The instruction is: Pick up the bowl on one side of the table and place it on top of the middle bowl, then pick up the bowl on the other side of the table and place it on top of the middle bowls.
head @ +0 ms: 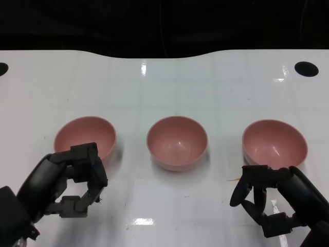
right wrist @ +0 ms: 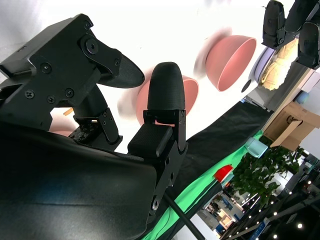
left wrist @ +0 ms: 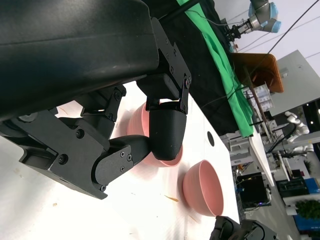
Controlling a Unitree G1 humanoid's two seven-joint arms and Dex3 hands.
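White table (head: pixel 154 92) fills most of the head frame, w/ three pink bowls in a row across the middle, all upright and well apart. Mid bowl (head: pixel 177 142) sits at frame centre, left bowl (head: pixel 85 137) at centre-left, right bowl (head: pixel 274 143) at centre-right; nothing stacked yet.

Left hand (head: pixel 72 185) is at lower left, fingers shut and holding nothing, its top overlapping the left bowl's near rim (touching or just above, can't tell). Right hand (head: pixel 267 198) at lower right is also shut, empty, just below the right bowl.

Key relation: each side bowl lies straight up-frame from its own hand. Left hand looks nearer, but prob. right bowl first.
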